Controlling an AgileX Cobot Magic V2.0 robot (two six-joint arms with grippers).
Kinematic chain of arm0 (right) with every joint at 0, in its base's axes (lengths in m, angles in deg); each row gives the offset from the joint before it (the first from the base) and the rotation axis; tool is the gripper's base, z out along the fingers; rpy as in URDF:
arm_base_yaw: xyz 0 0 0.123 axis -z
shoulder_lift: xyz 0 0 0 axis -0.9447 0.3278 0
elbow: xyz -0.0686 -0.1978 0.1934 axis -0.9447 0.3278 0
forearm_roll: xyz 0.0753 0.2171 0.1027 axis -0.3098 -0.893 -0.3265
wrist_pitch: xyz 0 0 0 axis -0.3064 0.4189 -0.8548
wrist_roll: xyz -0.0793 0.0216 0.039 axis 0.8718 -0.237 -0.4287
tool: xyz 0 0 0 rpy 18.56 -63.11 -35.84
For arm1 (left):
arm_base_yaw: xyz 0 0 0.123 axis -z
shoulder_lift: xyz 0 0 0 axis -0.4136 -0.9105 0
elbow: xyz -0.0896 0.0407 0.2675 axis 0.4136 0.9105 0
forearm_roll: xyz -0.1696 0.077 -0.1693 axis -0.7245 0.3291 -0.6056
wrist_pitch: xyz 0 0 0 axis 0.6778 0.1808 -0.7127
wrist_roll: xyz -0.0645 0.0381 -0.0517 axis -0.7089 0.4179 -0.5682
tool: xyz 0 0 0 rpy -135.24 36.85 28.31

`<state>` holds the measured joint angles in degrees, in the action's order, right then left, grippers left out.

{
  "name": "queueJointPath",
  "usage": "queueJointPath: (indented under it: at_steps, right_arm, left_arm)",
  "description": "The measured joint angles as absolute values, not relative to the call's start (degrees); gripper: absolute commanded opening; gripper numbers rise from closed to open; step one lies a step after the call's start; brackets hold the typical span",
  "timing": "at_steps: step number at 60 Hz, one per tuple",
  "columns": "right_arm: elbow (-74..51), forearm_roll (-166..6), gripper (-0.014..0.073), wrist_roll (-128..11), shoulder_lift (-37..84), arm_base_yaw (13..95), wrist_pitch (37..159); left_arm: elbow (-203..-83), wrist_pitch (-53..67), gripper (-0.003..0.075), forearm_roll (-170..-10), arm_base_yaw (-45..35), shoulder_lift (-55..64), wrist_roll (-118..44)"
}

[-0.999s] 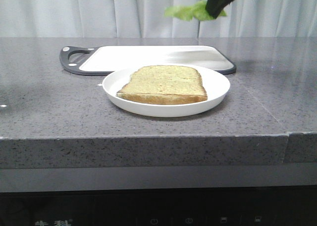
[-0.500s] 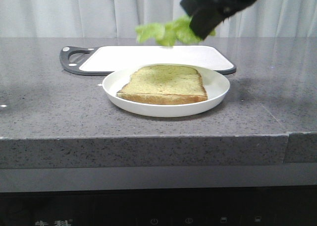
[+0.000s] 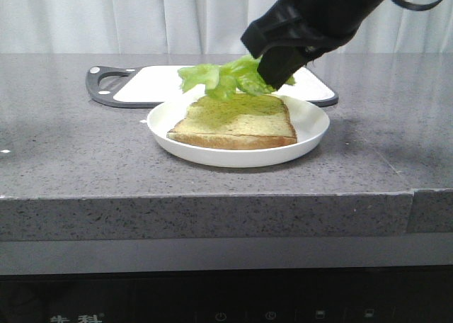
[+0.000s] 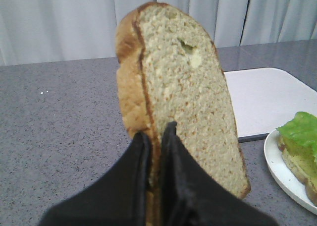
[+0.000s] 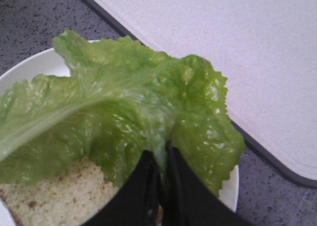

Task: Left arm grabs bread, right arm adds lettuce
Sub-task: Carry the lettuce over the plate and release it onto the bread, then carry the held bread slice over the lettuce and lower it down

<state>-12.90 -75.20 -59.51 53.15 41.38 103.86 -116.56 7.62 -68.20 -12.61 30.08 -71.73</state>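
Bread slices — two. You have one thick slice of toast (image 4: pixel 183 102) held on edge in your left gripper (image 4: pixel 156 137), whose two long pointed fingers are pinched narrow on its lower crust; a small dent shows near its rounded top. It appears only in the left wrist view, and its bottom edge is hidden behind the fingers. The second, flatter slice (image 3: pixel 237 120) lies on the plate.

Plates — one, white and round (image 3: pixel 311 132), near the front edge of the grey stone counter (image 3: pixel 78 153). In the left wrist view only its rim is visible; the rest is cut off at the frame edge.

Lettuce leaves — one, bright green and ruffled (image 3: pixel 223 77). Your right gripper (image 5: pixel 161 161) has its fingers closed narrow on the leaf's stem end, and the leaf hangs over the far part of the slice on the plate. You cannot tell from these views whether it touches the bread.

Cutting boards — one, white with a dark rim and handle (image 3: pixel 141 83), lying just beyond the plate — its middle is partly hidden behind the leaf and your right gripper (image 3: pixel 318 18).

Arms — the left one is out of the front view.
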Motion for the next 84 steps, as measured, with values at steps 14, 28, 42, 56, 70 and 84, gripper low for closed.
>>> queueJointPath:
  at_steps: [14,28,42,56,70,84]
  right_arm:
    - [-12.9,-75.88,0.0099,-59.51,54.89,41.28,104.21]
    - [-12.9,-75.99,0.0437,-59.51,54.91,41.28,104.21]
    - [-12.9,-75.99,0.0501,-59.45,53.0,41.28,104.62]
    - [-12.9,-75.99,0.0494,-59.45,48.12,41.8,106.62]
    - [-12.9,-75.99,0.0173,-59.55,42.84,45.19,110.58]
    - [-11.18,-76.52,-0.0061,-59.78,38.05,45.89,112.23]
  left_arm:
    - [-116.56,7.62,-0.002,-68.2,-12.61,30.08,-71.73]
    - [-116.56,7.62,-0.0021,-68.2,-12.61,30.08,-71.73]
    - [-116.56,7.62,-0.0021,-68.2,-12.61,30.08,-71.73]
    - [-116.56,7.62,-0.002,-68.2,-12.61,30.08,-71.73]
    - [-116.56,7.53,-0.002,-68.2,-12.61,30.08,-71.73]
    - [-116.56,7.65,-0.002,-68.67,-12.61,30.08,-71.73]
